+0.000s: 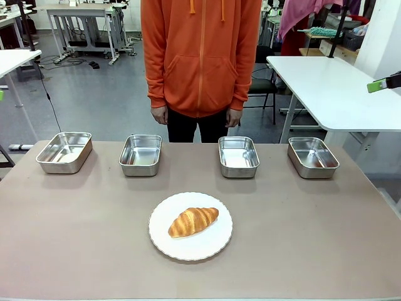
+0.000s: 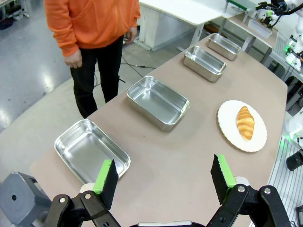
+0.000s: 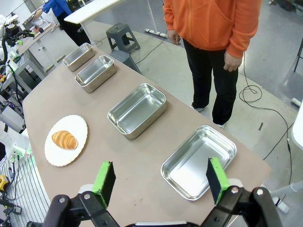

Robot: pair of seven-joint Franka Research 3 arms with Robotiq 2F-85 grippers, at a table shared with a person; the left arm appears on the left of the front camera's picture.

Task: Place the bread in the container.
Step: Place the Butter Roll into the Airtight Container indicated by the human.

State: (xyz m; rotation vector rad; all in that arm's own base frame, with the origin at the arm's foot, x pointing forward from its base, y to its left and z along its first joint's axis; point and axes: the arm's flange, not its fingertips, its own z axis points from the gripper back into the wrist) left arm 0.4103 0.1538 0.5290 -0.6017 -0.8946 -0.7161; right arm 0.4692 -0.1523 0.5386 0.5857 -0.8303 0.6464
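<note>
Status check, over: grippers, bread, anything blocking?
Left gripper open, right gripper open, both holding nothing. Bread on white plate, not yet in the pans. Person behind them, hands at sides.

Room beyond the brown table [image 1: 313,238]: glossy grey floor [image 1: 94,94] reflecting overhead light; a white table [image 1: 332,88] past its far right corner, a black chair [image 1: 263,88] beside that; a metal-framed workbench [image 1: 81,9] well beyond its far left.

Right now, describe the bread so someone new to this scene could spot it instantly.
On the brown table, nearer the robot than the row of four steel pans, sits a round white plate. The golden croissant lies on it, the only food in sight.
</note>
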